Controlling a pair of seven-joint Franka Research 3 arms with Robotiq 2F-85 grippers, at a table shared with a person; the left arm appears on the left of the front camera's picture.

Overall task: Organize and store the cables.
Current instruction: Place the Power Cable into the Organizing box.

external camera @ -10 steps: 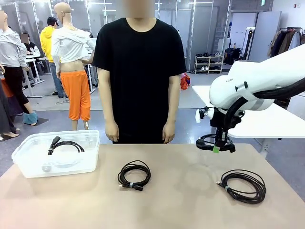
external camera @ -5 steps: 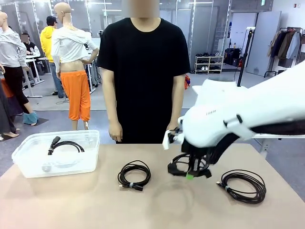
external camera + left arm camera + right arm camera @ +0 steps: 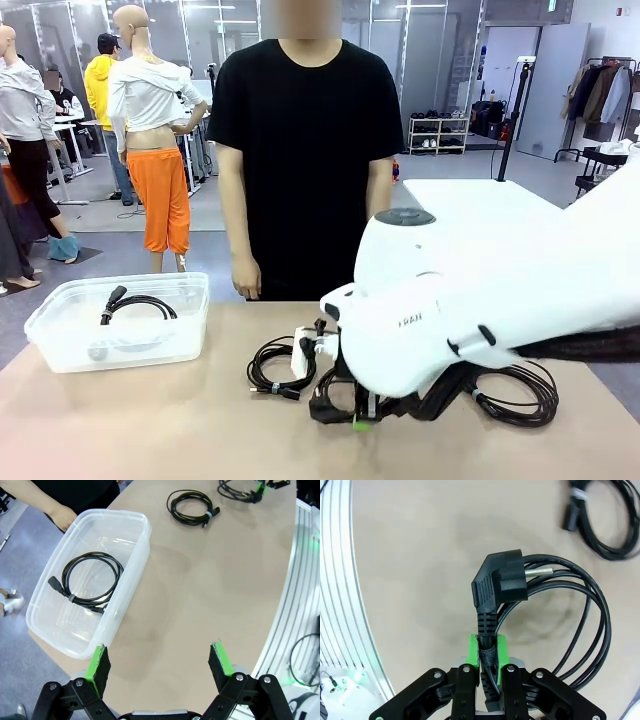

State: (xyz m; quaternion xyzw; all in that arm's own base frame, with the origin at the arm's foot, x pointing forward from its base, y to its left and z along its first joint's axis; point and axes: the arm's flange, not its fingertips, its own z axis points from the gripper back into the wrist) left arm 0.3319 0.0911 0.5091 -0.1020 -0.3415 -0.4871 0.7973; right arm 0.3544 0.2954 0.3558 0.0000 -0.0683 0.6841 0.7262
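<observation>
My right gripper (image 3: 362,418) is shut on a coiled black cable (image 3: 322,408) and holds it just above the table's middle. In the right wrist view the green pads (image 3: 474,650) pinch the cord below its angled plug (image 3: 501,582), and the loops hang to one side. A second coiled cable (image 3: 281,367) lies on the table just left of it. A third (image 3: 518,392) lies at the right, partly behind the arm. One more cable (image 3: 137,303) rests inside the clear bin (image 3: 60,318). My left gripper (image 3: 159,662) hangs open, high up, off to the near side of the bin.
A person in a black shirt (image 3: 305,130) stands at the far edge with hands down. The table's metal rim (image 3: 335,580) runs along one side in the right wrist view. Bare tabletop (image 3: 210,580) stretches between the bin and the cables.
My right arm has swung from the table's far right toward the middle and come lower, carrying its cable. The left gripper and the lying cables have not moved.
</observation>
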